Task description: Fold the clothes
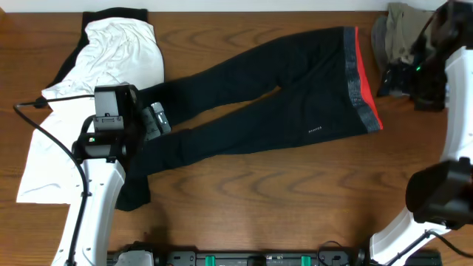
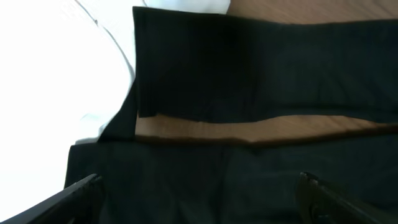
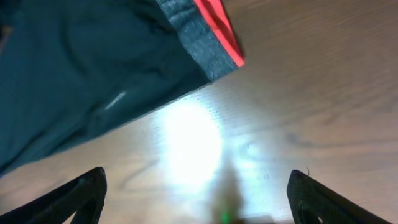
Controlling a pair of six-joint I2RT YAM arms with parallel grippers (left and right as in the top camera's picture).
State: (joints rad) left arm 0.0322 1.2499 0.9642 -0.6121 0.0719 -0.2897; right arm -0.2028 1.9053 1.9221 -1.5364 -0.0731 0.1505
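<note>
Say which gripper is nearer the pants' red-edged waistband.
Right. The right gripper hovers just beyond the waistband; the left gripper is over the pant legs, at the opposite end.

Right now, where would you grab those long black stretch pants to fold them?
Likely the grey, red-edged waistband of the long black stretch pants, at its near corner, approached from the right by the open right gripper: that edge lies flat on the wooden table, beside that gripper.
</note>
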